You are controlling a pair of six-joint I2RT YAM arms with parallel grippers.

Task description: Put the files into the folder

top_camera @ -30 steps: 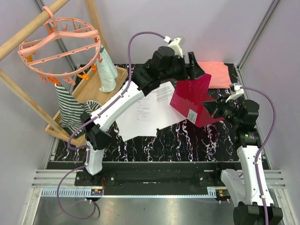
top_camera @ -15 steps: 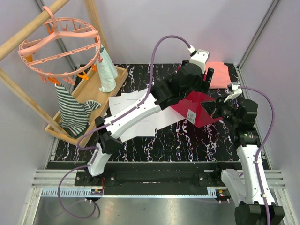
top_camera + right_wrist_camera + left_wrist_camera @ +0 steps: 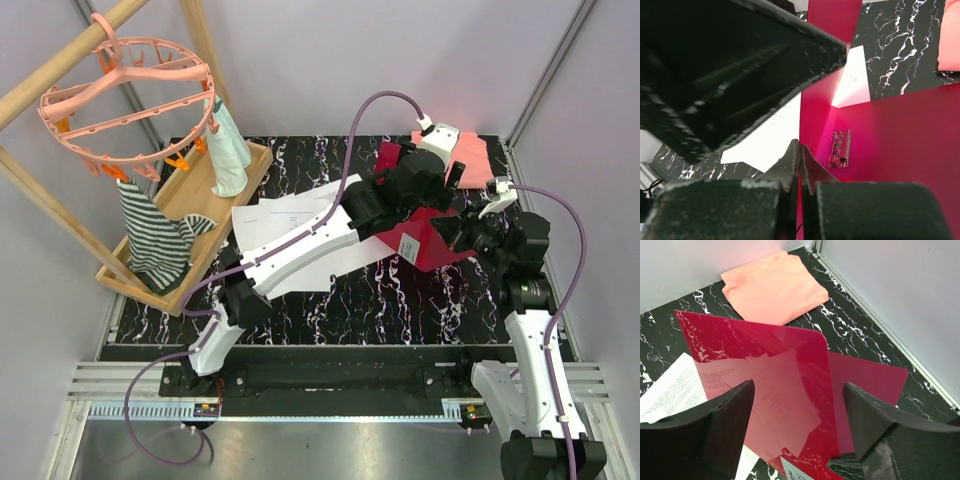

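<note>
The dark red folder (image 3: 425, 240) lies open at the table's right, its cover (image 3: 765, 385) standing nearly upright and its back half (image 3: 865, 390) flat. My right gripper (image 3: 800, 145) is shut on the cover's edge and holds it up (image 3: 452, 232). A metal clip (image 3: 840, 149) shows inside. The files (image 3: 290, 232), white printed sheets, lie left of the folder, one corner showing through the cover (image 3: 670, 390). My left gripper (image 3: 797, 385) hangs open above the cover's top edge, holding nothing (image 3: 448, 178).
A salmon-pink folded cloth (image 3: 775, 285) lies at the back right corner, beyond the folder. A wooden tray (image 3: 190, 195) with striped and pale garments stands at the left under a pink hanger ring (image 3: 125, 100). A metal wall frame (image 3: 880, 320) edges the table's right side.
My left arm has come down a little and turned its gripper, staying near the cover's top edge. The cover reaches higher in the top view. The right gripper has kept its pinch.
</note>
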